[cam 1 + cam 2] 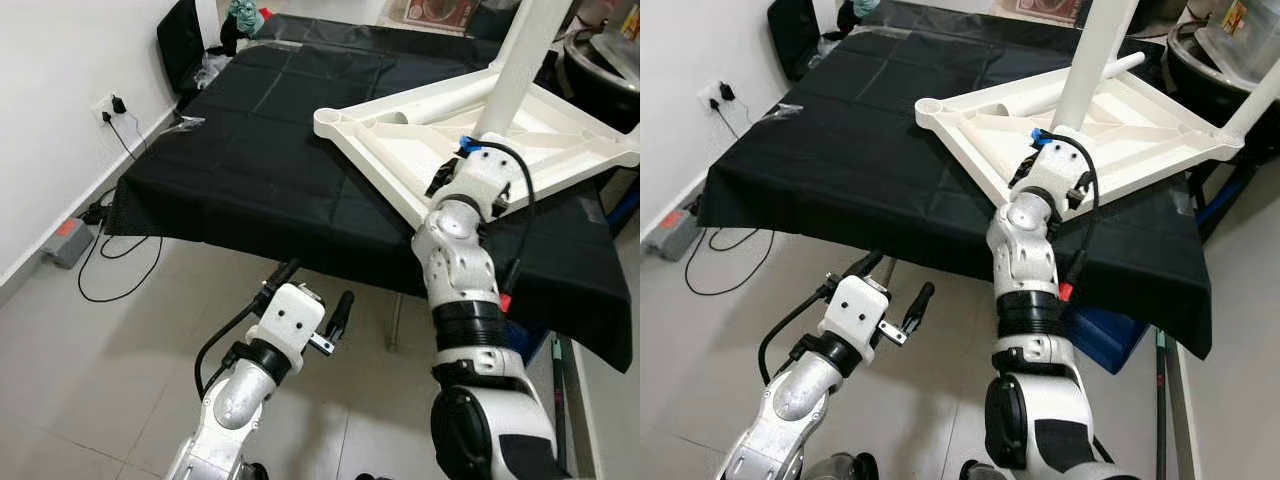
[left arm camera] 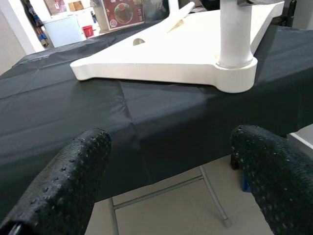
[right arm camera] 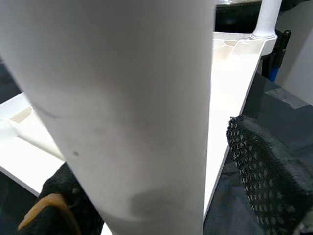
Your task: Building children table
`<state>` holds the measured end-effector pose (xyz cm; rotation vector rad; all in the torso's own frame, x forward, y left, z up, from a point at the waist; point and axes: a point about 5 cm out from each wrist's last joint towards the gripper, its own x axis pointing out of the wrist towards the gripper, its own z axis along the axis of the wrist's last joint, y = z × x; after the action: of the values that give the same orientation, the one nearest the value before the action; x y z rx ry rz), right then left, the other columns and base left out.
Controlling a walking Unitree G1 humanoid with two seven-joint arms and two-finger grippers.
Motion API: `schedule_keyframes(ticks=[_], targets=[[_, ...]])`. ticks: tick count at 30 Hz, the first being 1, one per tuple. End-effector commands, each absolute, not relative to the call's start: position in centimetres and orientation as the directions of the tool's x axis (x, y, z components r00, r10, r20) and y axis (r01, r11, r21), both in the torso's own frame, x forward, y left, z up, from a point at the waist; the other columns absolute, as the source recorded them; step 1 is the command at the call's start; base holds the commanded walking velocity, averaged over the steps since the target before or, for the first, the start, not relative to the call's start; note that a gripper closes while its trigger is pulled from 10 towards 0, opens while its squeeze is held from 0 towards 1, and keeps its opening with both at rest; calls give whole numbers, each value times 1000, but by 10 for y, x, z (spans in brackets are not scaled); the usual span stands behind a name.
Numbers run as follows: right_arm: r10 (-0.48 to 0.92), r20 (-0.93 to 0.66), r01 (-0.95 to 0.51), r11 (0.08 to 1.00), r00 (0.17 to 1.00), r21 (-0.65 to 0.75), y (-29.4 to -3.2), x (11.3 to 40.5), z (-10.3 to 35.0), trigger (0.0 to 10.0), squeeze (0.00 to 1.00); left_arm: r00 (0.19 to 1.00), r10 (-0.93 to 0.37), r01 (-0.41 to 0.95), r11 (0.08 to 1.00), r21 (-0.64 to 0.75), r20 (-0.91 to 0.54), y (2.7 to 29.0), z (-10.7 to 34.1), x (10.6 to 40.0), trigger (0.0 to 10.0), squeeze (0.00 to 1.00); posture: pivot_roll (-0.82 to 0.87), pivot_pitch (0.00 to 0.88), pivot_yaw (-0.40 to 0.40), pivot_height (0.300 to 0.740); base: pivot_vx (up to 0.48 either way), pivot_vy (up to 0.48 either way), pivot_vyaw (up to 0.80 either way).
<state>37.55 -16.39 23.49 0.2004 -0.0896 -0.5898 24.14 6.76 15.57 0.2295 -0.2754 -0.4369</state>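
Observation:
The white children's table top (image 1: 400, 150) lies upside down on a table with a black cloth (image 1: 250, 150). A white leg (image 1: 515, 70) stands upright in its near corner socket. My right gripper (image 3: 166, 186) is partway up that leg, open, one black finger (image 3: 269, 171) on each side and a small gap on one side. Another upright leg (image 1: 1258, 100) stands at the right corner. My left gripper (image 1: 313, 292) hangs open in front of and below the table edge, holding nothing; its wrist view looks at the table top (image 2: 161, 54) and leg base (image 2: 235, 68).
A wall socket with a plugged cable (image 1: 115, 105) is on the wall at the left, and a power strip (image 1: 68, 240) lies on the tiled floor. A blue box (image 1: 1110, 340) sits under the table. Dark bags (image 1: 185, 40) stand at the far left, pots (image 1: 1230, 50) at the right.

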Motion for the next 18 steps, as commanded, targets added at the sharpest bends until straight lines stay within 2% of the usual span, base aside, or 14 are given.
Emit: schedule_keyframes(ticks=[1,2,4,6,11,13,18], targets=[[-541,58,520,829,839,209,-167,366,233,10000,0,875,-449,394,878,273,181,68,149,242,10000,0,145,151,-56,740,0,0,0],[-541,58,520,829,839,209,-167,366,233,10000,0,875,-449,394,878,273,181,68,149,242,10000,0,145,151,-56,740,0,0,0],[-437,117,406,888,892,216,-160,353,231,10000,0,876,-449,395,878,272,179,69,148,243,10000,0,136,151,-51,740,0,0,0],[-417,119,386,896,901,220,-158,348,227,10000,0,875,-449,395,877,272,178,69,148,243,10000,0,135,151,-50,740,0,0,0],[-440,86,421,890,894,174,-164,336,216,10000,0,874,-453,398,875,276,175,70,147,243,10000,0,136,149,-49,740,0,0,0],[-311,69,293,935,948,198,-152,328,208,10000,0,874,-454,399,874,277,172,70,147,244,10000,0,142,149,-48,740,0,0,0],[-246,73,229,955,966,189,-149,320,200,10000,0,875,-453,398,874,278,172,71,147,245,10000,0,139,148,-46,740,0,0,0]])
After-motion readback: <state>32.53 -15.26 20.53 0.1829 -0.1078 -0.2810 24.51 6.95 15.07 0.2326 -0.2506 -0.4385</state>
